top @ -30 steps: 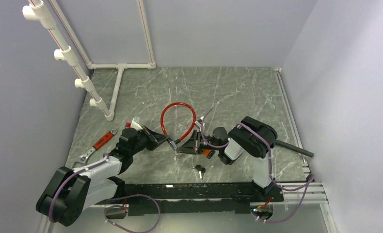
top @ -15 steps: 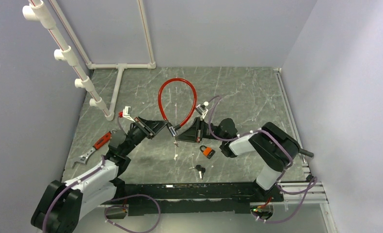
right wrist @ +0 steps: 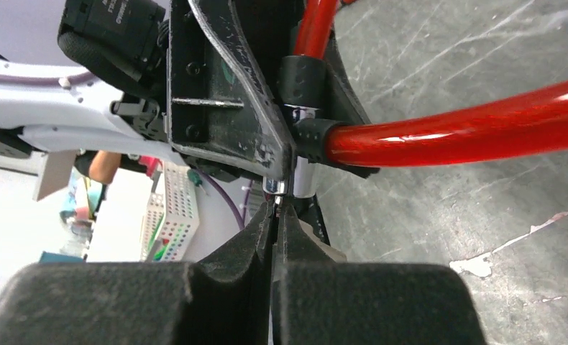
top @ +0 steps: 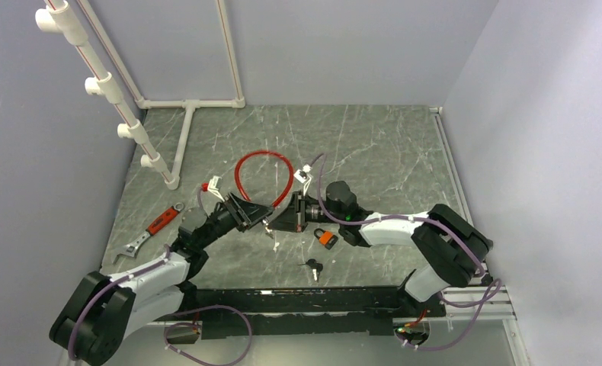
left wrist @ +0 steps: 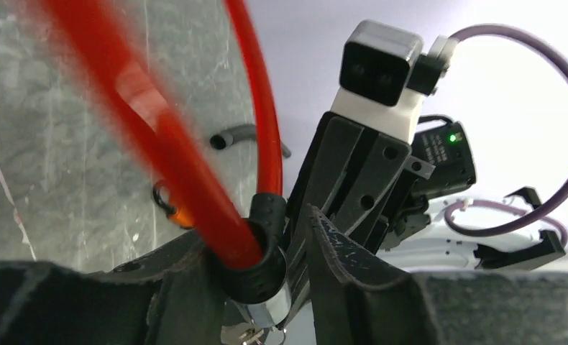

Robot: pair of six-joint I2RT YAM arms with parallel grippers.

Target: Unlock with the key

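Seven entries, logged from the left of the overhead view across the table (top: 374, 152).

1. White pipe frame (top: 104, 84), standing along the far left edge.
2. Wrench (top: 155, 227) with a red grip, flat on the table, close beside the left arm.
3. Left gripper (top: 260, 216). From its own wrist camera (left wrist: 263, 244) we see the fingers (left wrist: 346, 273) standing apart. The lock's black collar sits between them, against the left-hand finger, with a gap on the other side.
4. Red cable lock (top: 241, 164). Its loop lies toward the far side, and its joined ends are raised off the table between the two grippers. Close up we note the red cable (right wrist: 446, 133) running into black collars and a silver barrel.
5. Right gripper (top: 280, 221). In its wrist view (right wrist: 275, 210) we see the fingers pressed together just under the barrel's end, nipping a sliver of metal that we take for the key (right wrist: 277, 195).
6. Loose keys (top: 313, 266), lying on the table nearer the arm bases.
7. Orange padlock (top: 326, 237), on the table just beside the right arm.
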